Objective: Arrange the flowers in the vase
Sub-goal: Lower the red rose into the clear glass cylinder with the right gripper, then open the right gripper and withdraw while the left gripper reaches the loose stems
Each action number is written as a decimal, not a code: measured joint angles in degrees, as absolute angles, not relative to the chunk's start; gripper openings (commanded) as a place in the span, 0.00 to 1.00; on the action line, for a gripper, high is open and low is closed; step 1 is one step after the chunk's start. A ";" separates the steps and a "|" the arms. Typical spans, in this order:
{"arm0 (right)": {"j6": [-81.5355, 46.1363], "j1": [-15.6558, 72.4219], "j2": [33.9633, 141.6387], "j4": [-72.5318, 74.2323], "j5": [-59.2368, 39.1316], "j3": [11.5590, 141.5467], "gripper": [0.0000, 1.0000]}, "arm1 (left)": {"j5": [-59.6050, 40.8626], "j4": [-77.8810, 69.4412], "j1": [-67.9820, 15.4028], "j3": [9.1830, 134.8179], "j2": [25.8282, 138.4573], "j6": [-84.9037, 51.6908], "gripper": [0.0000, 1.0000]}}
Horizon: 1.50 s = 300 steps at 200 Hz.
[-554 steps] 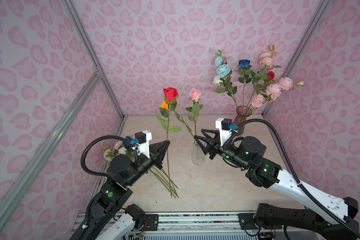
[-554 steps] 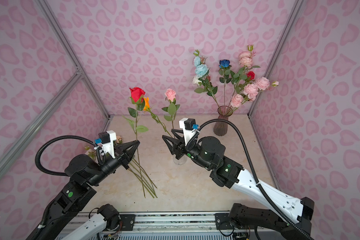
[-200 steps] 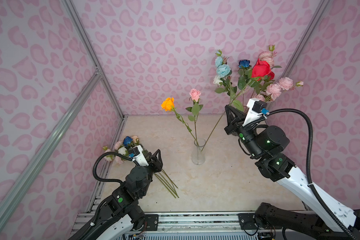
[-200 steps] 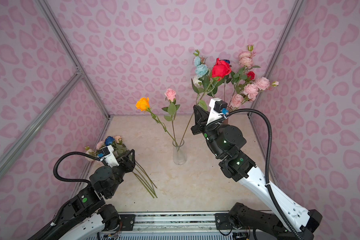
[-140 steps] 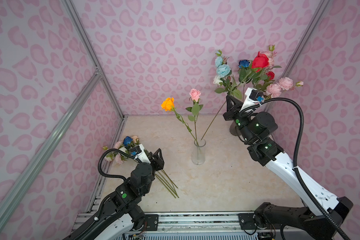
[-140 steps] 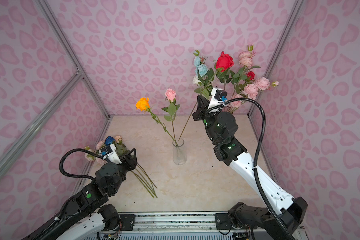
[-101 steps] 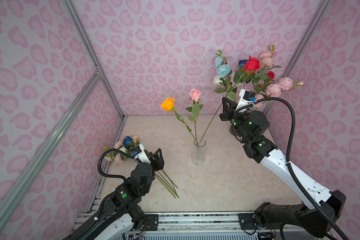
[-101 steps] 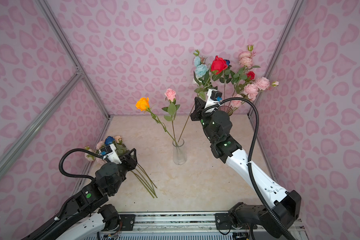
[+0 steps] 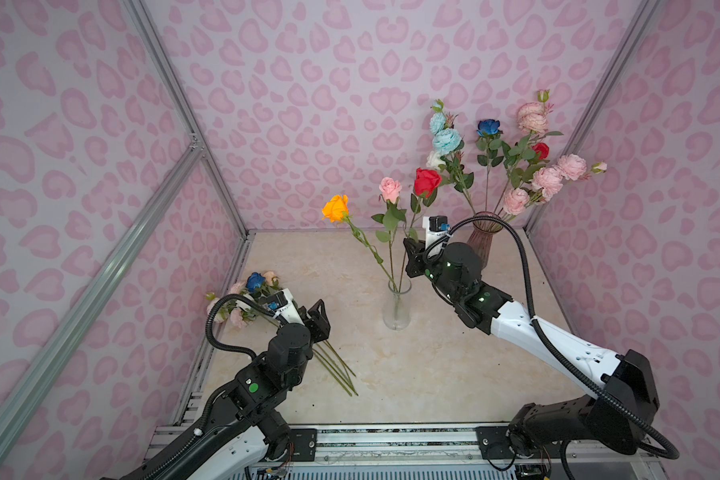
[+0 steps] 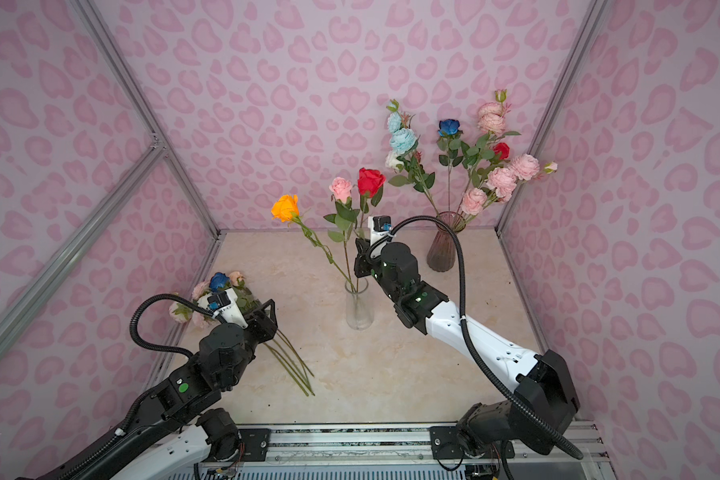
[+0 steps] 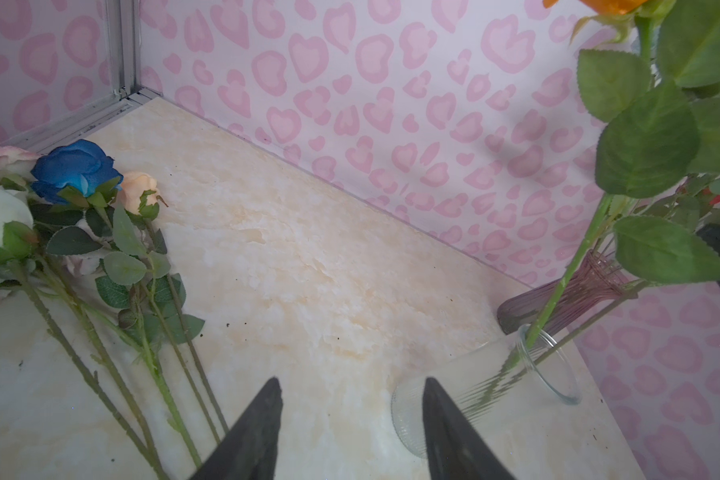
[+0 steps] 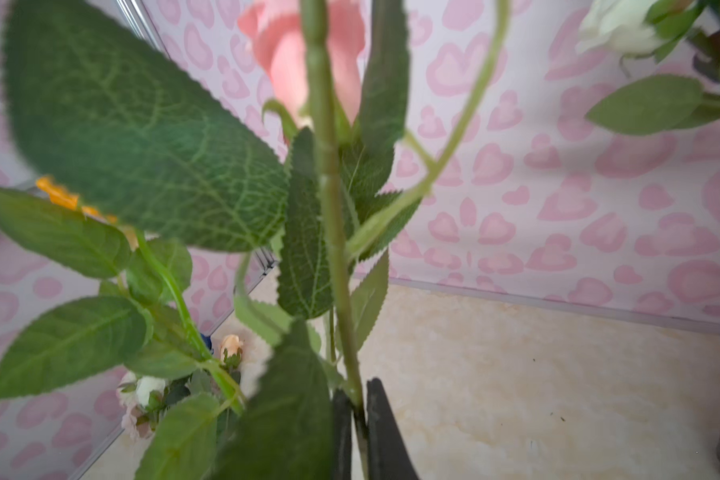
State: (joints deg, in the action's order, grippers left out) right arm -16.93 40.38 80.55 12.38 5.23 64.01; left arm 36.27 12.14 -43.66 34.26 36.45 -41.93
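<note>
Pink-hearted walls (image 9: 308,104); green-stemmed red rose (image 9: 427,181) tight between right jaws; left jaws apart, empty.

Both arms are the same build: left arm (image 9: 287,353) and right arm (image 9: 558,345) have matte black joint housings, glossy white link shells lower down, a green status dot (image 9: 253,387) on a black segment, and a black ribbed cable (image 9: 524,266) running from wrist to base. Each wrist has a white camera mount (image 9: 432,232) with a small blue connector (image 9: 444,226). Left hand (image 11: 352,388) and right hand (image 12: 357,409) are black with wedge-shaped fingers (image 11: 258,428) tapering to points, and the bases are bolted via black plates (image 9: 491,442) to a silver slotted rail (image 9: 391,436).
</note>
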 measured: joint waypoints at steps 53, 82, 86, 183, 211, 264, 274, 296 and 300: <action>-19.18 40.64 80.64 12.95 6.35 60.66 0.24 | 35.75 12.19 -43.66 34.26 36.42 -42.37 0.56; -19.90 41.15 78.89 13.02 6.48 59.20 0.32 | 35.79 12.23 -43.59 34.06 36.25 -42.41 0.56; -19.92 41.15 78.59 13.06 6.50 58.98 0.33 | 35.81 12.25 -43.59 33.98 36.29 -42.44 0.56; -19.53 43.13 67.81 13.21 10.52 54.28 0.41 | 37.98 13.98 -42.11 33.58 41.47 -45.43 0.56; -18.22 46.24 61.19 11.92 12.80 52.18 0.39 | 36.82 15.79 -36.86 33.43 46.24 -48.40 0.52; -17.65 49.87 51.72 9.06 16.88 46.46 0.37 | 28.08 21.06 -21.08 31.77 55.24 -57.58 0.42; -18.22 49.91 50.70 8.67 17.10 45.45 0.37 | 25.58 20.86 -18.15 30.61 56.16 -58.41 0.40; -18.96 50.09 49.17 7.44 17.96 43.72 0.36 | 20.73 20.16 -12.67 29.93 58.76 -59.07 0.38; -19.09 50.09 49.01 7.29 17.96 43.55 0.36 | 20.36 19.88 -11.97 30.02 59.42 -59.13 0.38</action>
State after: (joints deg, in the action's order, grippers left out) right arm -19.09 50.09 49.01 7.29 17.96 43.55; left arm 20.36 19.88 -11.97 30.02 59.42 -59.13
